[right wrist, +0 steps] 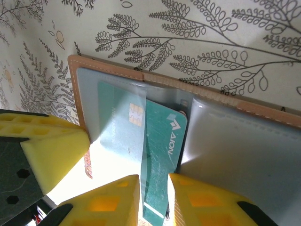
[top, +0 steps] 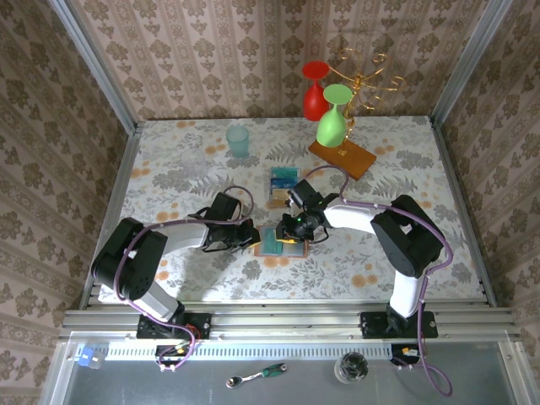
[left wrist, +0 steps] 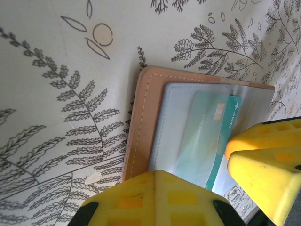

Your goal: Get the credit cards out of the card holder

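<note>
The tan leather card holder [top: 272, 245] [left wrist: 144, 123] [right wrist: 207, 94] lies open on the patterned table, grey-blue panels up. A teal credit card [right wrist: 162, 155] [left wrist: 221, 141] sticks partway out of its clear pocket. My right gripper [right wrist: 154, 190] [top: 297, 229] is part open around that card's free end, one finger on each side. My left gripper [left wrist: 157, 179] [top: 251, 237] is shut on the edge of the holder's left panel. Two more credit cards, a blue-teal one [top: 284, 175] and a tan one [top: 283, 193], lie on the table behind the holder.
An orange-brown wooden rack base [top: 342, 158] with a gold rack [top: 364, 80] stands at the back right. A green glass [top: 333, 118] and a red glass [top: 315, 93] hang on it upside down. A pale teal cup [top: 239, 139] stands at the back centre.
</note>
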{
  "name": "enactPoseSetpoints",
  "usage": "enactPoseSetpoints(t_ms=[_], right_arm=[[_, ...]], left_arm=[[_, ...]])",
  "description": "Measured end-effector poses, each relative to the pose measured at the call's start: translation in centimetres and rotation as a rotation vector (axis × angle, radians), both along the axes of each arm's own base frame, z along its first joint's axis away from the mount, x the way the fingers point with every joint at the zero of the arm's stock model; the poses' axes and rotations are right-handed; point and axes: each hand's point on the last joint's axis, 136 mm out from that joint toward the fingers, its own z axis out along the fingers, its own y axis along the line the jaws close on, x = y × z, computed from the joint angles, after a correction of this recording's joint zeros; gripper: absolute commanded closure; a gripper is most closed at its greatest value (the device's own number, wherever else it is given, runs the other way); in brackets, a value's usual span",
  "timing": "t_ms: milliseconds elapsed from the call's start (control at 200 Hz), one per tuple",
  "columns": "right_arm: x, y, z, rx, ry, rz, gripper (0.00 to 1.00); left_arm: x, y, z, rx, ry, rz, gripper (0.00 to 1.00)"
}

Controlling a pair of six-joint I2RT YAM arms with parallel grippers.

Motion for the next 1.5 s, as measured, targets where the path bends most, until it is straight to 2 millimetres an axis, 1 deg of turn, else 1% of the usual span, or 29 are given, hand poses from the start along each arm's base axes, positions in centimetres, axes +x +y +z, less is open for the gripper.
enactPoseSetpoints(t_ms=[370,505,675,770,920,1340,1500], right_arm=[[0.1,-0.1,0.2,-0.004,-0.006,0.0,0.75],[0.2,0.0,0.7,0.003,-0.016,0.0,0.75],[0.2,0.0,0.7,0.003,-0.015,0.0,0.73],[0.2,0.0,0.7,0.003,-0.015,0.0,0.72],[0.2,0.0,0.7,0.003,-0.015,0.0,0.71],[0.1,0.0,0.6,0.003,-0.012,-0.003,0.7],[0.1,0.0,0.3,-0.002,-0.007,-0.003,0.69]], left_arm=[[-0.1,0.0,0.4,0.004,0.004,-0.005,0.97],[0.1,-0.3,0.8,-0.006,-0.001,-0.011,0.97],[0.0,-0.9,1.1,-0.015,-0.008,-0.027,0.97],[-0.1,-1.1,0.9,-0.013,-0.005,-0.033,0.97],[-0.3,-1.0,0.1,-0.001,0.02,-0.035,0.98],[-0.2,-1.1,0.1,-0.002,0.02,-0.037,0.98],[-0.2,-1.1,0.1,-0.002,0.02,-0.037,0.98]])
